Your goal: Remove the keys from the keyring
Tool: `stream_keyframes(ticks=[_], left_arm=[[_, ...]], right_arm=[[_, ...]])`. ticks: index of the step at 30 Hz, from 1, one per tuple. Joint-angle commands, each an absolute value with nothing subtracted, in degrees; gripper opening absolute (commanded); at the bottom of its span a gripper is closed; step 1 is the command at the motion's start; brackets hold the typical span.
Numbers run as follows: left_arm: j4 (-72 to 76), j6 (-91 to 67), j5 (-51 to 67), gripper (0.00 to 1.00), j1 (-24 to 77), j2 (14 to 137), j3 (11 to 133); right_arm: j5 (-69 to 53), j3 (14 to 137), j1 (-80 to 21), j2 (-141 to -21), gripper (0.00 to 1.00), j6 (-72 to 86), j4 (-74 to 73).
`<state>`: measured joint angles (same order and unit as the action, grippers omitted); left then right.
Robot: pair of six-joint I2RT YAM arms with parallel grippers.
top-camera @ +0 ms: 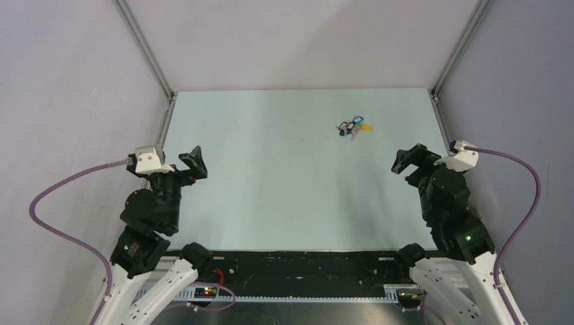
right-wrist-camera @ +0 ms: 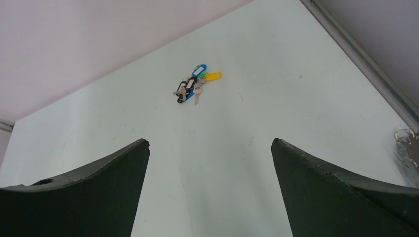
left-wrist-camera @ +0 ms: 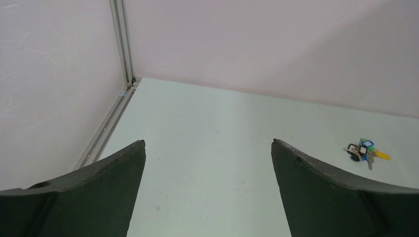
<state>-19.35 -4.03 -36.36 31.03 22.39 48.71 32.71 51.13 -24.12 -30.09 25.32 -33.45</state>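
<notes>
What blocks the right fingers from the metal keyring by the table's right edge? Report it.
Nothing visible: only bare table lies between the right fingers and the keyring, which the frame cuts off. The coloured key bunch lies farther off.

On the table (top-camera: 271, 189), a bunch of keys (top-camera: 353, 128) lies toward the back; perhaps the keyring (right-wrist-camera: 406, 143) beside the right edge.

Matt tbl (top-camera: 271, 203), metal keyring (right-wrist-camera: 405, 142), plastic-tagged key bunch (right-wrist-camera: 191, 86)
</notes>
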Motion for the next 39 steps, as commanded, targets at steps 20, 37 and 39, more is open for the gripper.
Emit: stream_keyframes(ticks=[20, 37, 39], left_arm=[[-19.4, -13.3, -30.2, 1.00, 29.4, 22.4, 49.8], [-24.2, -14.9, -19.4, 1.00, 30.5, 28.7, 53.3], [-24.6, -14.6, -19.5, 1.00, 30.4, 28.7, 53.5]], right_arm=[[45.8, 60.5, -16.1, -52.7, 0.99, 22.4, -54.4], [43.9, 63.3, -2.1, -83.3, 0.97, 16.8, -58.7], [46.3, 63.5, 0.2, -87.1, 0.96, 17.0, -60.7]])
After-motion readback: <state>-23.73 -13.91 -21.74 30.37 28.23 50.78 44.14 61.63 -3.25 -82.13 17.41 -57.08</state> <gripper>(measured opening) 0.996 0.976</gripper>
